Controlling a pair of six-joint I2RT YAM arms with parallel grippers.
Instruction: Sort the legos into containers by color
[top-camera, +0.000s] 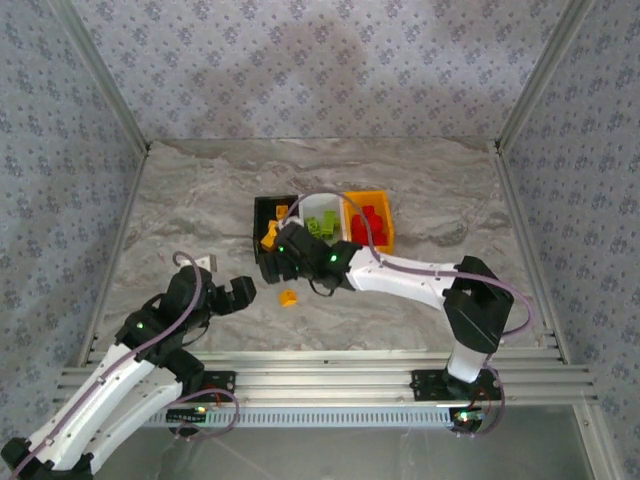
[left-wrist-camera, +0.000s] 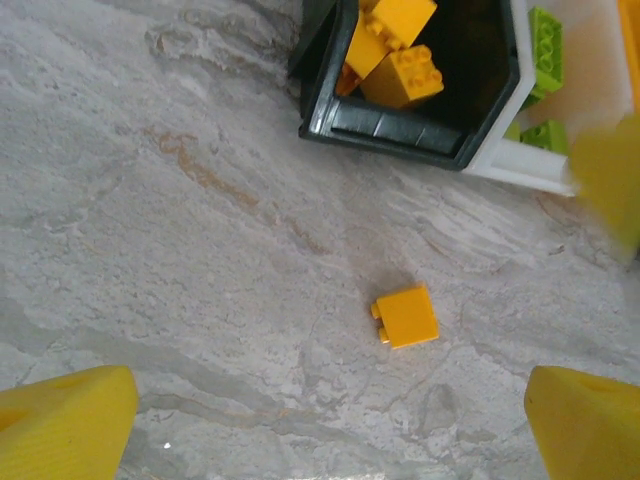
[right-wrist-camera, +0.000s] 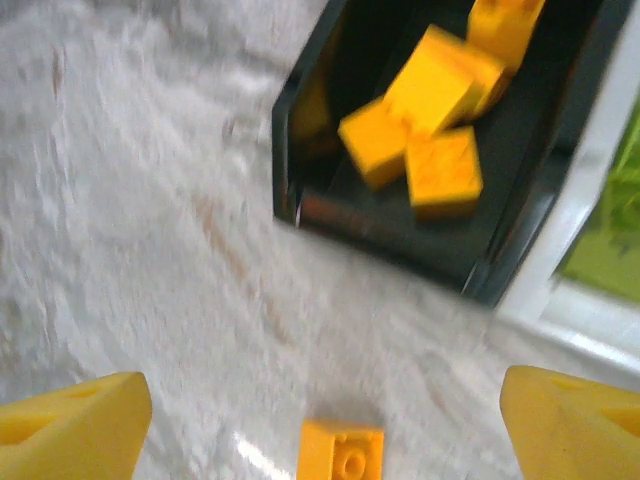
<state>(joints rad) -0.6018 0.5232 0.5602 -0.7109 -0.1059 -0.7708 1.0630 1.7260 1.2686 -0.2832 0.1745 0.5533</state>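
Soft, even light comes from overhead, so the pale surface reads bright with no hard glare, and a broad dim shadow sits on the back wall. The left wrist view is crisp on the loose brick and its small soft shadow, though the right end effector has a fuzzy finger. The right wrist view is smeared all over, the black bin blurry, with 1 small glint low down.

orange-yellow lego, black bin, marbled table
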